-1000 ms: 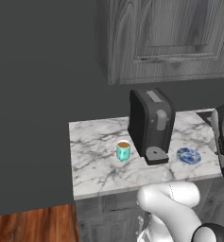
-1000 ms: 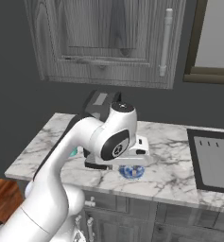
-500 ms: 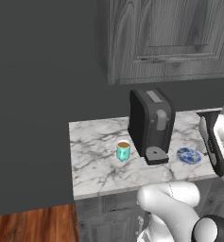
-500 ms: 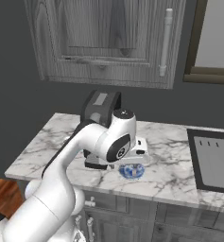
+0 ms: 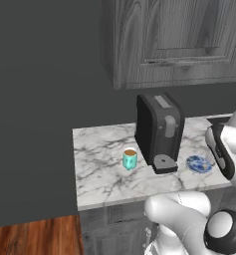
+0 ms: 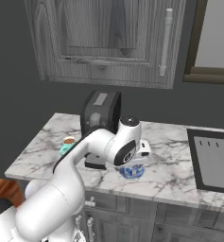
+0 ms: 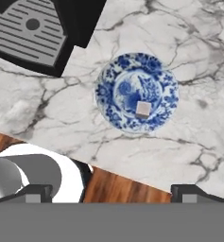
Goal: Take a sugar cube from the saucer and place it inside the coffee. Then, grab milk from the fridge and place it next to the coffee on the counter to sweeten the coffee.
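The blue-and-white saucer [image 7: 136, 92] lies on the marble counter [image 7: 193, 42] with one pale sugar cube [image 7: 142, 109] on it, right of centre. My gripper [image 7: 111, 194] hangs above the saucer, open and empty, its fingertips [image 7: 35, 193] spread wide. From the base, the saucer [image 5: 199, 164] sits right of the black coffee machine [image 5: 159, 132]. The teal cup of coffee [image 5: 130, 158] stands to the machine's left. My hand partly covers the saucer [image 6: 132, 172] in the right base view. The milk and the fridge are out of view.
The machine's grey round drip tray [image 7: 30, 33] is close to the saucer. The counter's front edge runs just below the saucer, with wood floor [image 7: 127, 186] beyond. Wall cabinets [image 6: 108, 38] hang overhead. A dark sink [image 6: 212, 158] lies at the right.
The arm has swung a little left and lower, over the saucer. The gripper stays open. Cup, saucer and machine have not moved.
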Motion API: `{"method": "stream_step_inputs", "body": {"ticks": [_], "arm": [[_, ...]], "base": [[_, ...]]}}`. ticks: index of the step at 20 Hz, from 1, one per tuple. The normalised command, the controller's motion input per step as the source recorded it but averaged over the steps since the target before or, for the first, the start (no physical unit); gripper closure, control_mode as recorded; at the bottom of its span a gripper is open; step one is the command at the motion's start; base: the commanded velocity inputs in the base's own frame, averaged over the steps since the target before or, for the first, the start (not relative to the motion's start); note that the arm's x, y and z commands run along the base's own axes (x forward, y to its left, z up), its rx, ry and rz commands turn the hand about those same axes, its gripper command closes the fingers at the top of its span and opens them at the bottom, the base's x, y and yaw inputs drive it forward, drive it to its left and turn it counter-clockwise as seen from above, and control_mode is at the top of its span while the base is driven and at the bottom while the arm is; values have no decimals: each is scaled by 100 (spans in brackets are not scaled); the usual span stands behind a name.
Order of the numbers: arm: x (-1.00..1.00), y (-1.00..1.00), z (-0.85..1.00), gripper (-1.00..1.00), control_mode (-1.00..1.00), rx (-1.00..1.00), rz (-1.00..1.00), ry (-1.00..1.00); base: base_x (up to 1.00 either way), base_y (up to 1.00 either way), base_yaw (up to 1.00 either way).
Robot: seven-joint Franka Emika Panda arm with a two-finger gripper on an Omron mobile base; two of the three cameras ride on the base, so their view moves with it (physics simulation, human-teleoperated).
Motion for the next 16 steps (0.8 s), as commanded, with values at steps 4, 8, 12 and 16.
{"method": "stream_step_inputs", "body": {"ticks": [4, 8, 12, 16], "arm": [[0, -18, -56, -100, -100, 0, 4, 0], [9, -9, -26, -100, -100, 0, 4, 0], [22, -1, -12, -100, -100, 0, 1, 0], [31, 0, -10, -100, -100, 0, 0, 0]], "base": [[0, 0, 0], [0, 0, 0], [0, 0, 0], [0, 0, 0]]}}
